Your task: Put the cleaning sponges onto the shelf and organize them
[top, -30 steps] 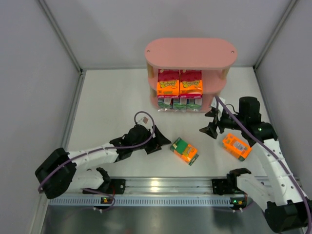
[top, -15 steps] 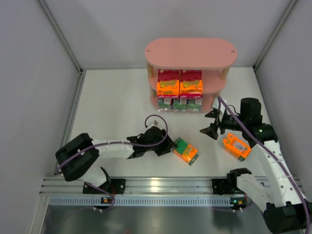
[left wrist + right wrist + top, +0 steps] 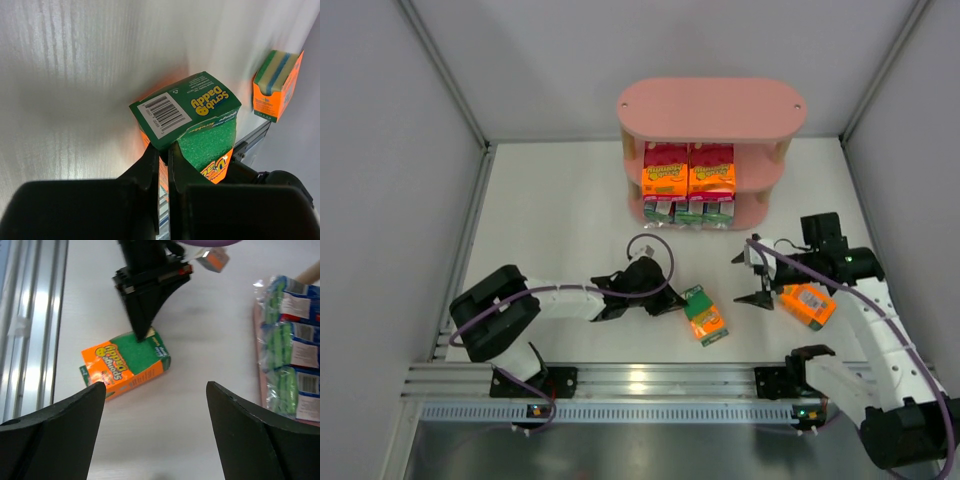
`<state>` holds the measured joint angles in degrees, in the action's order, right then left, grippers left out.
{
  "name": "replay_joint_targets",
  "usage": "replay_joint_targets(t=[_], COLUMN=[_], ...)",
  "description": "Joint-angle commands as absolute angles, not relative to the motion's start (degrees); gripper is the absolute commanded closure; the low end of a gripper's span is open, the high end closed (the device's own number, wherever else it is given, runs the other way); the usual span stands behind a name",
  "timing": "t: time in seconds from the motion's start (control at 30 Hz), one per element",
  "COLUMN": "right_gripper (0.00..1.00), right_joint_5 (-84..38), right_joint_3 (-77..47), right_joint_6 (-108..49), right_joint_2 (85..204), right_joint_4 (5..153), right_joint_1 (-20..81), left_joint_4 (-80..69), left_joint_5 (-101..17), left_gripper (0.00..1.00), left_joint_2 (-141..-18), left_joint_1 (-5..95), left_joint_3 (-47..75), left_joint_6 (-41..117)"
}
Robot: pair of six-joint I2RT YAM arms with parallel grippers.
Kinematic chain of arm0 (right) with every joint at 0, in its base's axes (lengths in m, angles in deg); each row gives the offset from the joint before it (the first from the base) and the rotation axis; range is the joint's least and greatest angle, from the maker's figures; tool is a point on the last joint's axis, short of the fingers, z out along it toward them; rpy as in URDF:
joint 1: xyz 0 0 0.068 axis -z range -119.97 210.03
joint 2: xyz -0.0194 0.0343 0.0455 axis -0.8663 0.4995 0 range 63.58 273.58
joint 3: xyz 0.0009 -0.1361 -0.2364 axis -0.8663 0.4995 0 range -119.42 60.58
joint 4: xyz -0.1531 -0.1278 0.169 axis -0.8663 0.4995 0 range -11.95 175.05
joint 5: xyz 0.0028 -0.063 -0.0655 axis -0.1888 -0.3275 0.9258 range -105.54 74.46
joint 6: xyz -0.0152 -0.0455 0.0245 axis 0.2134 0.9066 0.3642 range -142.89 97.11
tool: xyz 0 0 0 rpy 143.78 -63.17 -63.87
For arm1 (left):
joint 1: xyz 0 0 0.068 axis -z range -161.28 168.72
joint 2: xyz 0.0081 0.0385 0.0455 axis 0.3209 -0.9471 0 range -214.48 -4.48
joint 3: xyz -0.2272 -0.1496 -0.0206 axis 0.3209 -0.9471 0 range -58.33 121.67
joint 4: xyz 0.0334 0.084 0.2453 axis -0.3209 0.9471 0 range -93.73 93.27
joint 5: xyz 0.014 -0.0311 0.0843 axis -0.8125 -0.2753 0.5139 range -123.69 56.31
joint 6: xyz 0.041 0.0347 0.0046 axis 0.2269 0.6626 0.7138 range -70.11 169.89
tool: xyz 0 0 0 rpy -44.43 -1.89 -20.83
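A green-and-orange sponge pack (image 3: 704,315) (image 3: 195,115) (image 3: 125,365) lies on the table in front of the shelf (image 3: 710,105). My left gripper (image 3: 676,301) (image 3: 167,147) is shut, its tips pressed against the pack's green end and nothing between the jaws. A second orange pack (image 3: 807,303) (image 3: 277,85) lies to the right, beside my right gripper (image 3: 752,277) (image 3: 156,385), which is open and empty above bare table. On the shelf, two orange-and-magenta packs (image 3: 688,170) stand on the middle tier. Blue/green-and-white packs (image 3: 688,210) (image 3: 295,385) line the bottom tier.
White walls enclose the table on the left, back and right. An aluminium rail (image 3: 650,380) (image 3: 30,330) runs along the near edge, close in front of the green-and-orange pack. The shelf's top board (image 3: 740,100) is bare.
My left arm reached right and its gripper closed against the green-and-orange pack, which turned and slid slightly toward the rail. My right gripper dropped nearer the orange pack and opened a little wider.
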<state>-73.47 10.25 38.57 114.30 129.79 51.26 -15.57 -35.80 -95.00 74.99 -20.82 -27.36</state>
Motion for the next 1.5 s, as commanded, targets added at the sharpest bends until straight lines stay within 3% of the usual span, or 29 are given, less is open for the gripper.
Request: replay_joint_targets(t=[0.0,0.1,0.23,0.33,0.53,1.2,1.47], right_gripper=[0.17,0.17,0.22,0.22,0.21,0.24,0.23], right_joint_5=[-80.1,-75.6,-60.1,-50.6,-39.9,-16.5,-16.1], right_joint_3=[6.0,3.3,5.4,6.6,4.7,12.1,10.7], right_joint_6=[75.3,74.5,49.4,42.3,39.0,41.8,42.0], right_joint_2=[117.6,121.0,120.7,120.9,125.3,128.9,128.2], right_joint_4=[153.7,153.9,133.2,128.4,129.0,121.0,119.1], right_joint_1=[50.5,45.8,26.3,15.5,8.2,-1.8,-2.5], left_joint_4=[-15.9,-15.9,-16.0,-15.9,-15.9,-14.1,-14.1], left_joint_5=[-36.8,-38.2,-37.6,-36.5,-35.5,-39.9,-41.3], left_gripper=[1.0,1.0,1.0,1.0,1.0,1.0,1.0], left_joint_2=[-93.7,-93.1,-91.1,-89.1,-84.6,-80.2,-79.5], left_joint_1=[75.1,75.1,75.1,75.1,74.0,68.9,68.9], left_joint_3=[-18.8,-18.6,-19.3,-19.5,-21.0,-21.6,-22.3], left_joint_6=[-22.8,-22.1,-24.5,-26.4,-29.0,-29.8,-29.9])
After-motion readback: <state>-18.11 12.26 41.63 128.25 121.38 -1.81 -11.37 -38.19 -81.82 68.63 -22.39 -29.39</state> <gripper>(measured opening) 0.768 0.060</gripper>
